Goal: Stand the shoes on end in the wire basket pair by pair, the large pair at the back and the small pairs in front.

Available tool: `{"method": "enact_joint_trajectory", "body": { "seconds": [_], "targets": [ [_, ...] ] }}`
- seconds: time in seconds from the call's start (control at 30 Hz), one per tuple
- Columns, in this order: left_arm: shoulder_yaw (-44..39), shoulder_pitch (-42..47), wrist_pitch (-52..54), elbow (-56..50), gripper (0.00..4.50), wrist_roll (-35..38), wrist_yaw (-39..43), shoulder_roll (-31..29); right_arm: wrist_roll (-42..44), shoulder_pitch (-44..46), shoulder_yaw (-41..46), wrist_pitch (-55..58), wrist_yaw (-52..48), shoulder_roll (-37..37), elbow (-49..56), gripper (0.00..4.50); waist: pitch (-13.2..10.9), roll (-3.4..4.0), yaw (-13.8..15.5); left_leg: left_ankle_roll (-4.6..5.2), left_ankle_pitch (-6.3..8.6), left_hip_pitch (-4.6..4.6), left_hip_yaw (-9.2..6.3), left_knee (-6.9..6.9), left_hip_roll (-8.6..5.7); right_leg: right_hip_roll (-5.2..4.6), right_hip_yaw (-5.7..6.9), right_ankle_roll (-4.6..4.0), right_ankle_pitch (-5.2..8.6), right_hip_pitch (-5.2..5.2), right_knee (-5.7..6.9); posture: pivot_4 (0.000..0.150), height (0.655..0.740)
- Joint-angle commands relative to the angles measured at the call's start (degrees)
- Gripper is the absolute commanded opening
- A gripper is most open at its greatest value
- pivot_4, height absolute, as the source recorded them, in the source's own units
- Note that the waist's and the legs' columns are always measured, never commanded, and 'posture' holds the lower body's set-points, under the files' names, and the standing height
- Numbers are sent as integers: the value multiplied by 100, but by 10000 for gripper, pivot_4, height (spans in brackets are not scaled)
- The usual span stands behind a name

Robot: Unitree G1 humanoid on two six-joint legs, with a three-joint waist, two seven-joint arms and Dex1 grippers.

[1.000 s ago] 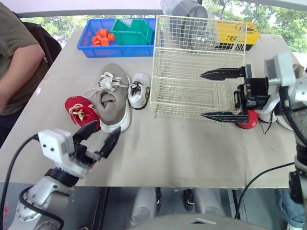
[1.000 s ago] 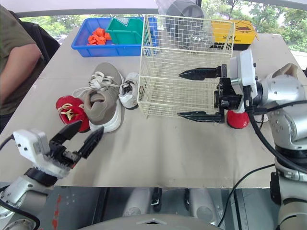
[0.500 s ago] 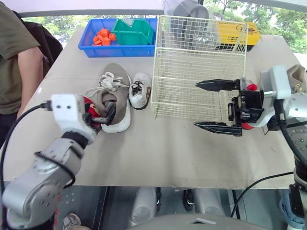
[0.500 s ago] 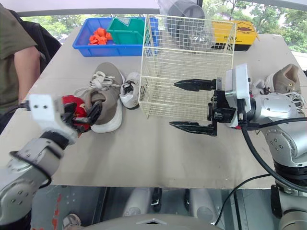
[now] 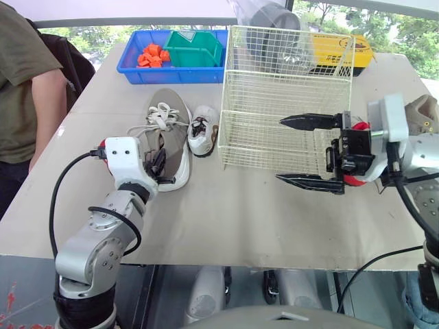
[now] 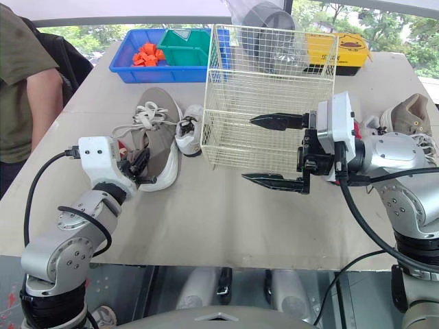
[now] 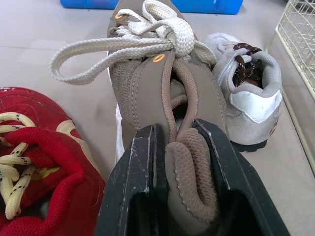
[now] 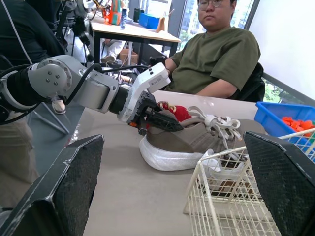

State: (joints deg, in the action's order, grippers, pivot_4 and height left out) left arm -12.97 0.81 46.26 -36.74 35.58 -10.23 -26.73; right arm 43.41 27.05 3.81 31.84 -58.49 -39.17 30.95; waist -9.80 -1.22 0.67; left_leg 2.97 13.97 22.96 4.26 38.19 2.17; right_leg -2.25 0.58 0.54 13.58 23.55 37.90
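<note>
A large taupe shoe [image 5: 168, 140] with white laces lies on the table left of the upright wire basket [image 5: 288, 82]. My left gripper [image 7: 174, 130] is shut on its heel collar, one finger on each side, both outside the shoe. A small white shoe [image 5: 202, 129] lies beside it near the basket, and a small red shoe [image 7: 34, 147] on its other side. My right gripper [image 5: 280, 149] hangs open in front of the basket, holding nothing. Behind it sit another red shoe [image 5: 353, 179] and the second taupe shoe [image 6: 408, 113].
At the back left stands a blue bin [image 5: 175, 51] with orange pieces and a green tray. A yellow box [image 5: 339, 44] and a grey object [image 5: 274, 17] are behind the basket. A person [image 5: 24, 89] sits at the table's left edge.
My left gripper has moved forward from the table's near edge to the taupe shoe and closed on its heel. The right gripper drifted slightly left and stays open.
</note>
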Motion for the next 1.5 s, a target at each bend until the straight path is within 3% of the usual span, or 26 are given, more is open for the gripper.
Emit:
{"method": "enact_joint_trajectory", "body": {
  "seconds": [0.03, 0.17, 0.37, 0.43, 0.57, 0.73, 0.93, 1.13, 1.23, 1.4, 1.5],
  "targets": [
    [5, -205, -798, 15, 5807, -663, 208, 148, -40, 179, -15, -186, 72, 54, 39, 44197, 0, 0, -4, 0, 0, 0, 1, -3, 0, -1, -1, 0, 0, 2, -2, 1500, 7400],
    [-224, 162, -1866, -744, 5587, -1421, 183, 252, 63, 527, -6, -200, 179, 254, -227, 44197, -16, -27, 5, -1, 0, 22, -3, -5, 3, -3, 3, -9, -5, 21, -3, 1500, 7400],
    [-390, 699, -2188, -1045, 5394, -1965, 539, -145, 54, 1700, -140, 162, 273, 359, -986, 44197, -16, -27, 2, 0, -2, 94, -5, 7, 0, -11, 11, -16, -12, 82, -10, 1500, 7400],
    [-413, 949, -2334, -964, 5394, -1960, 1074, -555, -546, 2321, -304, -34, 391, 237, -1421, 44197, -17, -26, 1, 0, -2, 97, -5, -2, 0, -10, 15, -16, -12, 83, -19, 1500, 7400],
    [-506, 1473, -2979, -260, 5394, -1689, 2905, -1796, -828, 4167, -534, -170, -732, 35, -3224, 44197, -25, -20, 3, 1, -3, 126, -5, 3, -2, -6, 22, -18, -12, 120, -10, 1500, 7400],
    [-364, 2249, -4220, 791, 5394, -1700, 4575, -2676, -1478, 5928, -1048, -648, -2142, 76, -5040, 44197, -29, -13, -17, 1, -3, 147, 1, 3, -1, 2, 23, -10, -15, 137, -20, 1500, 7400],
    [188, 2981, -5610, 1785, 5394, -1920, 5965, -2936, -2638, 7393, -1969, -1268, -3264, 642, -6910, 44197, -33, -6, -104, -1, -5, 191, 35, 2, 3, 26, 20, 10, -25, 192, -8, 1500, 7400],
    [561, 3442, -6667, 2459, 5394, -2319, 6384, -2759, -3678, 7867, -2808, -2023, -3391, 1237, -8213, 44197, -34, -5, -146, -3, -6, 194, 58, 5, 7, 39, 9, 13, -26, 205, 6, 1500, 7400],
    [621, 3608, -7107, 2694, 5394, -2585, 6334, -2661, -4163, 7963, -3207, -2271, -3398, 1505, -8726, 35574, -35, -4, -146, -23, -18, 197, 64, 9, 6, 43, 5, 14, -27, 211, 10, 1500, 7400],
    [495, 3653, -7430, 2850, 5394, -2788, 6242, -2624, -4617, 7870, -3424, -2911, -3401, 1583, -9027, 11587, -35, -4, -143, -24, -19, 196, 64, 9, 9, 44, 4, 16, -27, 211, 11, 1500, 7400],
    [323, 3531, -7477, 2841, 5394, -2724, 6184, -2650, -4634, 7928, -3201, -2973, -3373, 1639, -9161, 703, -35, -4, -144, -24, -19, 192, 66, 11, 8, 43, 2, 21, -30, 210, 18, 1500, 7400]
  ]
}}
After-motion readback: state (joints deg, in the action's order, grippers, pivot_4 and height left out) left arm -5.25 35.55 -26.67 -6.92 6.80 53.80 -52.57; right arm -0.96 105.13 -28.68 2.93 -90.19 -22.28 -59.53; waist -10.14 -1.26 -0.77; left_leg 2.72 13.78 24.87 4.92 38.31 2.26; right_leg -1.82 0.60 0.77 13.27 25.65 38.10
